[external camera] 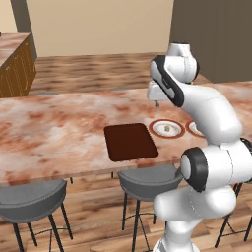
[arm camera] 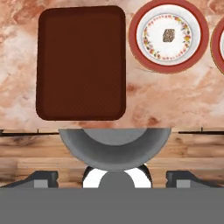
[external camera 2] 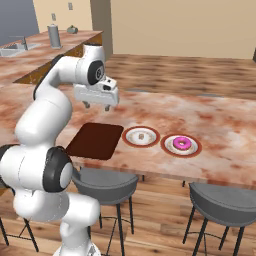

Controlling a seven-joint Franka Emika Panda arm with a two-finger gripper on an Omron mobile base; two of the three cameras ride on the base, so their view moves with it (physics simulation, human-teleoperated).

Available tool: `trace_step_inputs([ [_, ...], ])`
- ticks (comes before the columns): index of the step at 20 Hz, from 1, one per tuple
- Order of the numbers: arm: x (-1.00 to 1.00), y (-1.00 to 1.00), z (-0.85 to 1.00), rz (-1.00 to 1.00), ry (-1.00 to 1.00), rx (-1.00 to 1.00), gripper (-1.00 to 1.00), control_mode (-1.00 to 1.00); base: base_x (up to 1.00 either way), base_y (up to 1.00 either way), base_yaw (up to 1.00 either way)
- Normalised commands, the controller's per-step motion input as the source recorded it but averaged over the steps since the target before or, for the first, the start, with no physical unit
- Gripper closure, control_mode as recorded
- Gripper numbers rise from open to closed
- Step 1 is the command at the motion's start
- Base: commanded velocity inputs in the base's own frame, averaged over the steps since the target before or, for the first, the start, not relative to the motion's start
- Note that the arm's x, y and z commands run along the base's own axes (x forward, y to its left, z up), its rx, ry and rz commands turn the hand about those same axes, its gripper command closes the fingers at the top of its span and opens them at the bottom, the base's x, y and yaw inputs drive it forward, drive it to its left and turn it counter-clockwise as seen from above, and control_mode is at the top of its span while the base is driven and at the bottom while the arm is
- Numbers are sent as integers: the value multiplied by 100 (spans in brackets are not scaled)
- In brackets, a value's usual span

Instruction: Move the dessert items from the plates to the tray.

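The dark brown tray (external camera: 130, 141) (external camera 2: 95, 141) (arm camera: 81, 63) lies flat on the marbled counter. To its right, a white red-rimmed plate (external camera 2: 141, 136) (external camera: 167, 129) (arm camera: 168, 36) carries the tiny tan lump (arm camera: 169, 35) (external camera 2: 142, 135). Beyond it, a second plate (external camera 2: 181, 145) holds the pink-frosted donut (external camera 2: 182, 143); in the left base view my arm covers most of this plate (external camera: 193, 128). My gripper (external camera 2: 96, 106) (arm camera: 111, 179) hangs open and empty high above the counter, over the tray's near side, with its fingertips (arm camera: 43, 178) spread wide.
Grey stools (external camera: 147, 179) (external camera 2: 107, 182) (arm camera: 114, 146) stand under the counter's front edge, with another to the right (external camera 2: 222, 200) and one to the left (external camera: 29, 199). A second counter with a sink and a canister (external camera 2: 53, 36) stands at the back left.
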Motion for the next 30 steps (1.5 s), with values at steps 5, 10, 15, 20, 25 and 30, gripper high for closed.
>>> trace_step_inputs([
  [5,32,-21,-31,0,-5,-5,-100,-100,0,0,0],
  [10,52,-67,-45,0,-2,-4,-100,-100,0,0,0],
  [15,47,-28,-35,0,-9,-5,-100,-100,0,0,0],
  [20,71,-3,-9,0,3,-1,-100,-100,0,0,0],
  [25,49,1,0,-1,1,0,-100,-100,0,0,0],
  [30,13,0,0,0,0,0,-100,-100,0,0,0],
])
